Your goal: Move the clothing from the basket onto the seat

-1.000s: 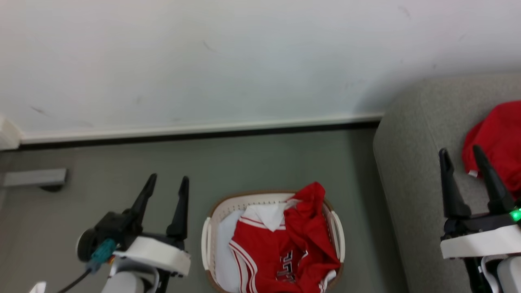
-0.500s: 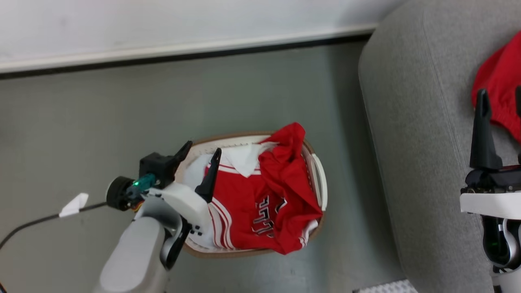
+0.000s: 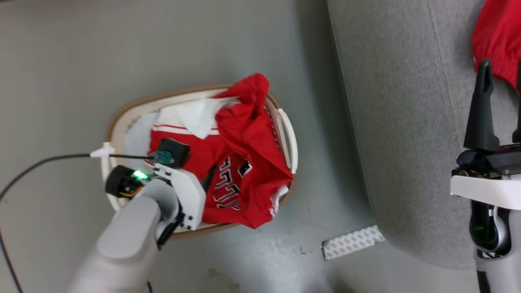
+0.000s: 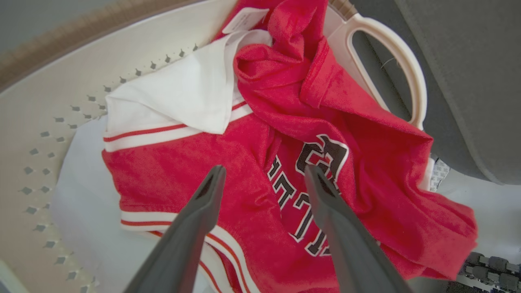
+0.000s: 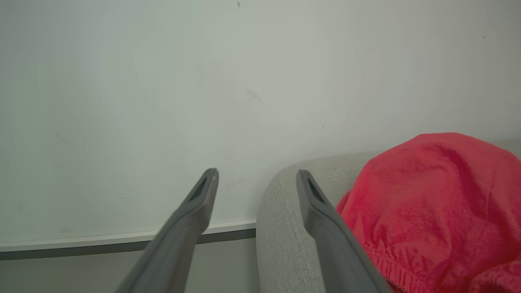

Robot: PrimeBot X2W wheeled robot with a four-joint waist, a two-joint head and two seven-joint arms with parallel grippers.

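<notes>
The basket (image 3: 122, 110) stands on the grey floor to the left of the seat (image 3: 399, 122). In it lies crumpled red clothing (image 3: 244, 134) with white trim and black lettering (image 4: 313, 179). My left gripper (image 4: 264, 169) is open and points down into the basket, its fingertips just above the red fabric by the lettering, nothing between them. My right gripper (image 3: 501, 69) is open and empty above the seat's left edge. A second red garment (image 3: 494, 36) rests on the seat beside its fingers (image 5: 321, 211).
A white patterned strip (image 3: 352, 242) lies on the floor by the seat's front corner. A black cable (image 3: 40, 162) runs from my left wrist off to the left. The pale wall (image 5: 203, 81) and its baseboard (image 5: 81, 244) stand behind the seat.
The head camera has tilted down. My left gripper moved from beside the basket to over it and down onto the clothing, staying open. The right gripper stays open over the seat.
</notes>
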